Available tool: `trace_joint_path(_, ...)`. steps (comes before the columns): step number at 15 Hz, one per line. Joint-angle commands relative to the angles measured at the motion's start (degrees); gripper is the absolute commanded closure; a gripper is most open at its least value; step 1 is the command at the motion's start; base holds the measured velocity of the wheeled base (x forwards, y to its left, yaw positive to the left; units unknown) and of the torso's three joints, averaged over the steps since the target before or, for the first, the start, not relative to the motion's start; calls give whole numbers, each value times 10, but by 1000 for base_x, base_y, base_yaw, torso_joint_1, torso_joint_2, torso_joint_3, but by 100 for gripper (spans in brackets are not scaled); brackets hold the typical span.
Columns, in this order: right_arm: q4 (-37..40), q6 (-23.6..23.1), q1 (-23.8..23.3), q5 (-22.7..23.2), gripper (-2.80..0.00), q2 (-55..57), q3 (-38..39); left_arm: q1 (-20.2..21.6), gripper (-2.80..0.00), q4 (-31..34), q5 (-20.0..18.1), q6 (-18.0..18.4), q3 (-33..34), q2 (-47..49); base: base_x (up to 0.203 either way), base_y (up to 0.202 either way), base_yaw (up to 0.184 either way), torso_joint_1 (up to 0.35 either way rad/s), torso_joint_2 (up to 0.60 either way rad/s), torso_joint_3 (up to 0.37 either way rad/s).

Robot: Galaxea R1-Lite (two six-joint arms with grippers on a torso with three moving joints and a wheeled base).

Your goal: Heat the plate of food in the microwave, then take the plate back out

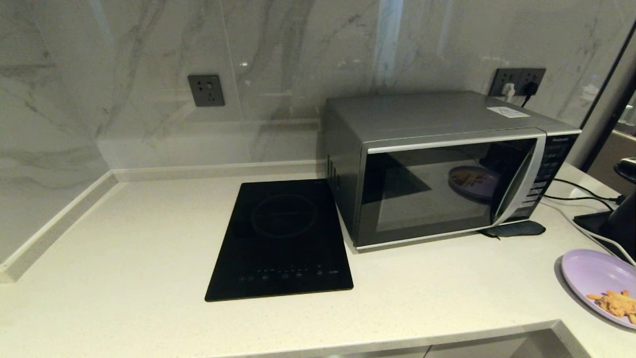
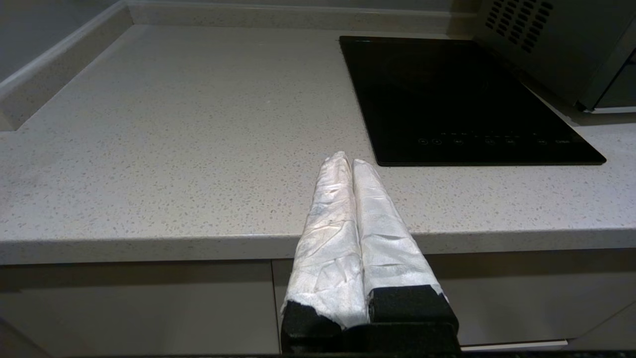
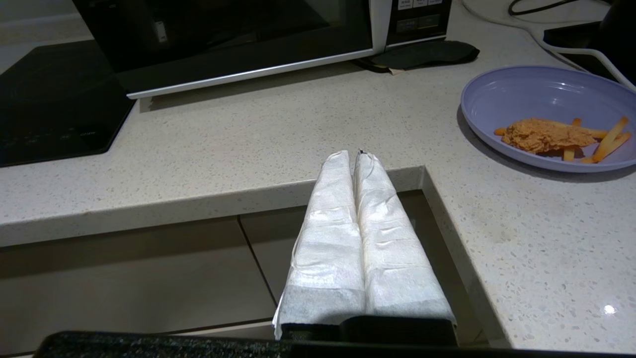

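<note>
The silver microwave (image 1: pixel 447 169) stands at the back right of the counter with its dark glass door closed; its lower front shows in the right wrist view (image 3: pixel 238 44). The lilac plate of food (image 1: pixel 598 286) rests on the counter's right edge, with fries and a fried chicken piece on it (image 3: pixel 546 117). My left gripper (image 2: pixel 348 159) is shut and empty, held off the counter's front edge, left of the cooktop. My right gripper (image 3: pixel 351 155) is shut and empty, over the counter's inner corner, well short of the plate. Neither arm shows in the head view.
A flat black induction cooktop (image 1: pixel 283 238) lies left of the microwave. A dark flat pad (image 1: pixel 516 228) sits under the microwave's front right corner. Cables (image 1: pixel 581 191) and a black appliance (image 1: pixel 618 219) crowd the right back. Cabinet fronts (image 3: pixel 149 278) run below the counter.
</note>
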Motion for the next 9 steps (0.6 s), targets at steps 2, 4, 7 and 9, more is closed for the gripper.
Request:
trace_joint_path(2,0,0,0,0,0,1,0,0,0,0,0,0,0,1,0,0,0,0,0,0)
trace_joint_path(4,0,0,0,1,0,1,1,0,0,0,0,0,0,1,0,0,0,0,0,0)
trace_joint_path(7,0,0,0,0,0,1,1,0,0,0,0,0,0,1,0,0,0,0,0,0)
trace_joint_path(9,-1,2,0,0,0,1,1,0,0,0,0,0,0,1,0,0,0,0,0,0)
